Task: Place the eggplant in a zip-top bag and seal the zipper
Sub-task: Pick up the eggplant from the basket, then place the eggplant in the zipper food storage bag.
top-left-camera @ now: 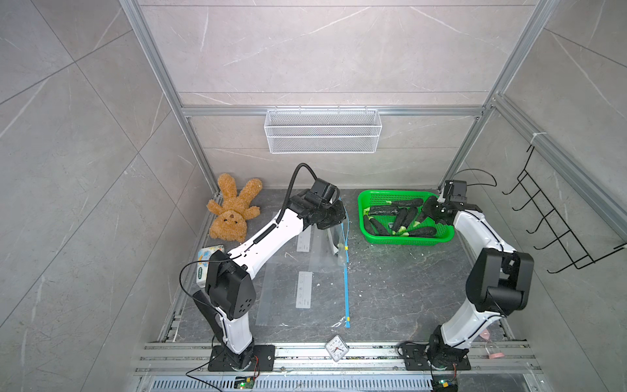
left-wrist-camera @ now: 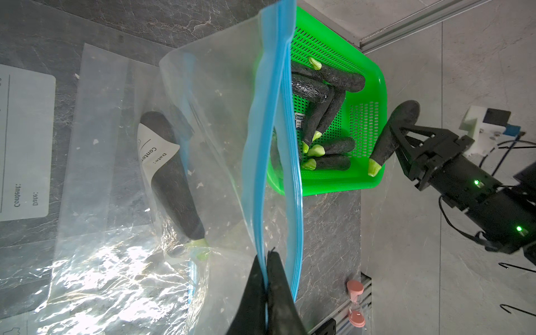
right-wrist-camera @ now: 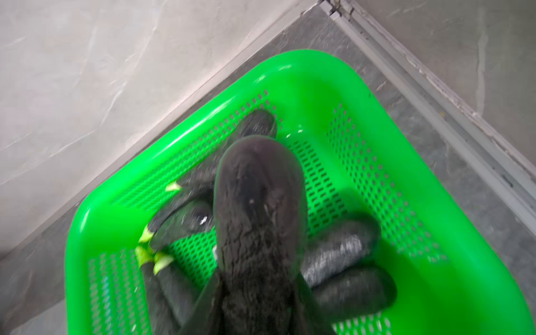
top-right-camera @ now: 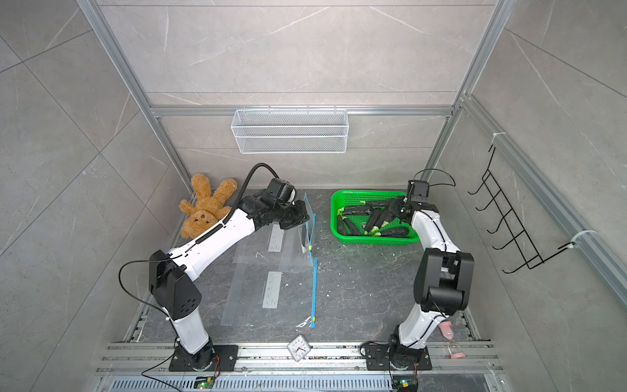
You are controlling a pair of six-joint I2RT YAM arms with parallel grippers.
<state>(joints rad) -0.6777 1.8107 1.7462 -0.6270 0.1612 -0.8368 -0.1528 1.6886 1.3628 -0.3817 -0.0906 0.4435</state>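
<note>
My left gripper [left-wrist-camera: 266,255] is shut on the blue zipper strip [left-wrist-camera: 269,116] of a clear zip-top bag [left-wrist-camera: 220,116], holding its mouth up off the table; both top views show that gripper [top-left-camera: 339,217] [top-right-camera: 303,217]. One dark eggplant [left-wrist-camera: 174,185] lies inside this bag. My right gripper [right-wrist-camera: 255,290] is shut on another eggplant [right-wrist-camera: 258,203] [left-wrist-camera: 406,111], held just above the green basket [right-wrist-camera: 304,63] [top-left-camera: 407,239]. Several more eggplants lie in the basket.
A second clear bag [top-left-camera: 298,292] with a blue zipper lies flat on the table in front. A brown plush toy [top-left-camera: 232,213] and a tissue pack [top-left-camera: 207,261] are at the left. A small clock [top-left-camera: 337,348] sits at the front rail, a pink hourglass [top-right-camera: 448,331] at the front right.
</note>
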